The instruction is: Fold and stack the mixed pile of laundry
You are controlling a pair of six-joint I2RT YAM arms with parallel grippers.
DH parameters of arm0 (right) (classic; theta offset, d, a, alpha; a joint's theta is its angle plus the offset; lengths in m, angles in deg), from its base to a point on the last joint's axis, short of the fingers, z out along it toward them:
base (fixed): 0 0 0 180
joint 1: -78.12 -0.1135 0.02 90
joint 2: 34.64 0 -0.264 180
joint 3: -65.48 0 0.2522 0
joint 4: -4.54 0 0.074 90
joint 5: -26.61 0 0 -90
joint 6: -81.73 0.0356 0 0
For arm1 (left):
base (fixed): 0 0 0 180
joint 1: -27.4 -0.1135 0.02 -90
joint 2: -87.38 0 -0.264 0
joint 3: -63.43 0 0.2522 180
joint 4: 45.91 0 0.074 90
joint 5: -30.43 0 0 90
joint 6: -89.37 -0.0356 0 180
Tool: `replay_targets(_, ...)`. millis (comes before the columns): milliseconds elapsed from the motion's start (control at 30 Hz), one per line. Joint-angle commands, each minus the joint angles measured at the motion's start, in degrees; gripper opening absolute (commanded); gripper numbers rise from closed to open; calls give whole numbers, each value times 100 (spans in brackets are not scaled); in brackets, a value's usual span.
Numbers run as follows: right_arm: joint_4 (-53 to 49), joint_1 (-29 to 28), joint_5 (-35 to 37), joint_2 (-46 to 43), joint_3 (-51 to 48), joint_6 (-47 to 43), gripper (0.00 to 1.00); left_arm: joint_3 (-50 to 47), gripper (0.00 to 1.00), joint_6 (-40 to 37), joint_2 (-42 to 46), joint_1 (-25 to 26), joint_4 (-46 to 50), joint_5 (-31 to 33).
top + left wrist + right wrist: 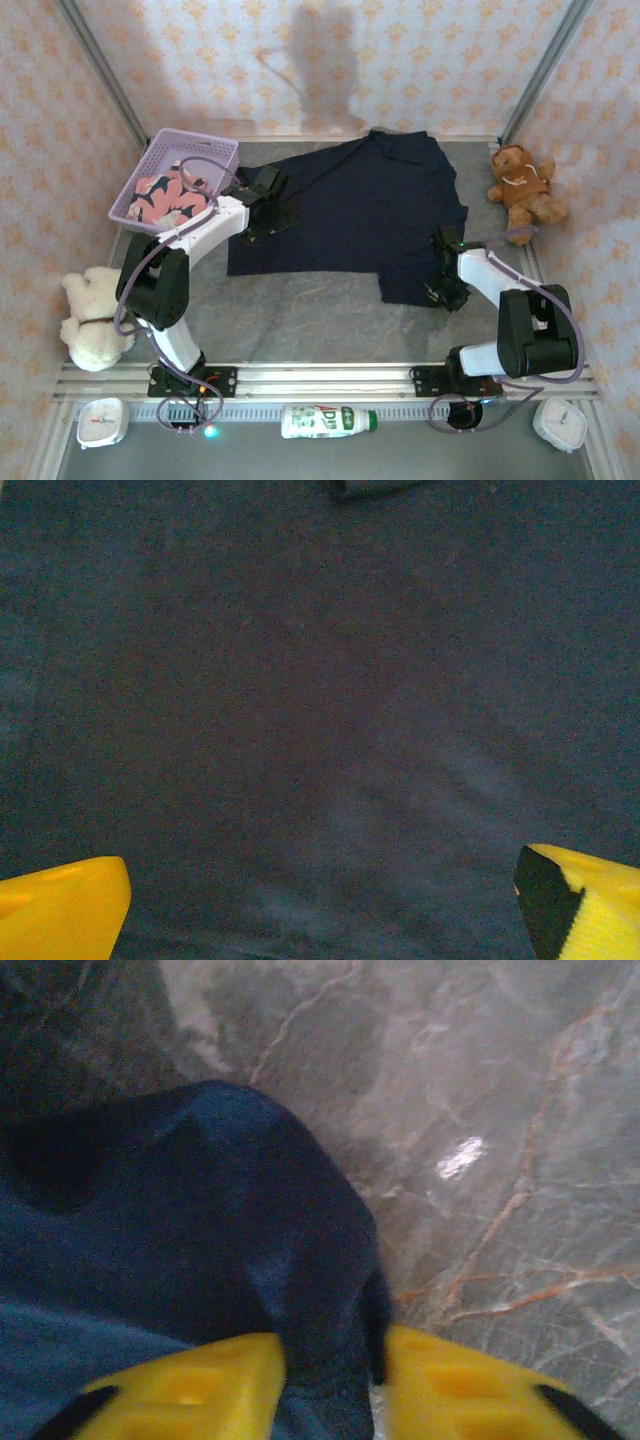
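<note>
Top external: navy garment [350, 215] lies spread flat mid-table, wider left to right than near to far. What looks like a collar points at the far wall; the straight near-left edge runs parallel to the rail.

My left gripper [262, 205] sits over its left edge. In left wrist, the yellow fingers [60, 910] are spread wide over plain navy cloth; can't tell if they touch it.

My right gripper [445, 285] is at the near-right corner. In right wrist, the jaws are pinching a raised fold of navy, with bare marble just right of it.

Pink-and-navy print garment [165, 195] is bunched in the lavender basket [195, 145], far left, just beside the navy's left side.

Open table [300, 320] lies nearside between my arms. Brown teddy [522, 190] is far right, cream teddy [92, 318] near left, both apart from the cloth.
</note>
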Motion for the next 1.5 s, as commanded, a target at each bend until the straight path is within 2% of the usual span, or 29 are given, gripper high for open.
replay_targets(0, 573, 4, 279, 226, -146, -72, 0, -258, 100, -76, 329, -113, 320, 324)
replay_targets(200, 134, 2, -30, -90, 104, -120, 0, -887, 100, -115, 698, -530, 333, 228)
replay_targets(367, -621, 6, -113, -476, 665, -222, 0, -1319, 99, -85, 913, -604, 282, 321)
replay_targets(433, -796, 4, -100, -491, 831, -255, 0, -1500, 96, 90, 929, -605, 172, 245)
replay_targets(600, -803, 2, -344, -390, 1006, -197, 0, -2114, 84, 640, 1029, -600, -22, 405)
replay_targets(733, -708, 2, -433, -346, 1065, -248, 0, -2578, 69, 1114, 1032, -600, -452, 412)
replay_targets(800, -702, 4, -402, -297, 1091, -297, 0, -2649, 65, 1315, 940, -587, -674, 341)
replay_targets(900, -709, 2, -437, -230, 1110, -342, 0, -2625, 49, 1527, 786, -532, -863, 359)
replay_targets(967, -688, 2, -422, -219, 1111, -348, 0, -2591, 44, 1609, 681, -516, -946, 412)
replay_targets(1067, -676, 2, -386, -227, 1120, -366, 0, -2509, 29, 1629, 472, -517, -1004, 453)
replay_targets(1133, -716, 2, -356, -242, 1152, -386, 0, -2417, 10, 1605, 353, -516, -906, 448)
replay_targets(1200, -802, 2, -326, -261, 1230, -392, 0, -2352, 0, 1552, 386, -510, -736, 463)
replay_targets(1333, -981, 2, -380, -362, 1538, -367, 0, -2022, 0, 1160, 751, -473, -107, 678)
replay_targets(1467, -970, 2, -457, -285, 2071, -275, 0, -1289, 0, 763, 845, -474, 501, 812)
